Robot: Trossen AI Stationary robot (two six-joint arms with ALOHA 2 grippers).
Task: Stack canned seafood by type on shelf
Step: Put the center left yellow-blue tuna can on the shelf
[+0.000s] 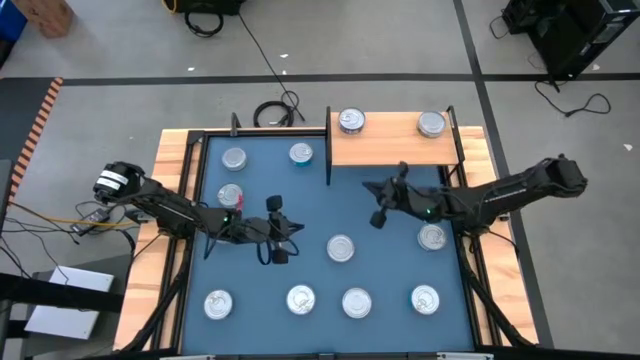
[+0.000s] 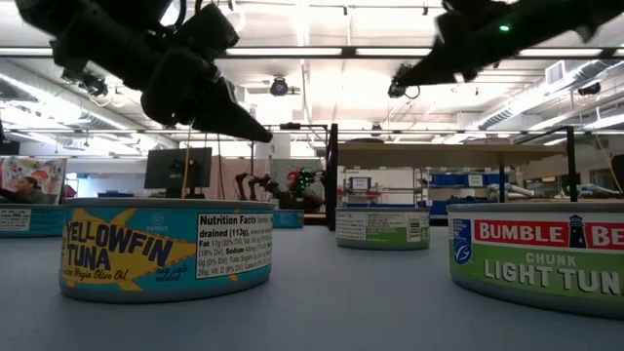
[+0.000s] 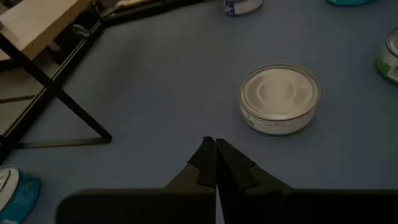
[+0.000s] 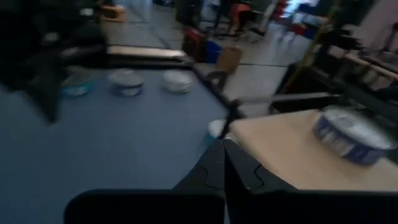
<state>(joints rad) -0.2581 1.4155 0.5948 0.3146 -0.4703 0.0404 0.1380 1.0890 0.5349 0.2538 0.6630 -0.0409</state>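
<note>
Where the low view meets the blue mat [image 1: 385,255], tins read "Yellowfin Tuna" [image 2: 166,249] and "Bumble Bee Chunk Light Tuna" [image 2: 541,255]. Left gripper [image 1: 296,232] and right gripper [image 1: 367,186] both closed, empty.

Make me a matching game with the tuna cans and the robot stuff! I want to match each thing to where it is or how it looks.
Things:
1. Yellowfin tuna can
2. Shelf
3. Left tool
4. Bumble Bee can

Descriptions:
A. Wooden board carrying two cans
B. Green and white label
C. Shut, hovering over the blue mat near a silver-topped can
D. Teal label with yellow

Pairs: 1-D, 2-A, 3-C, 4-B
</note>
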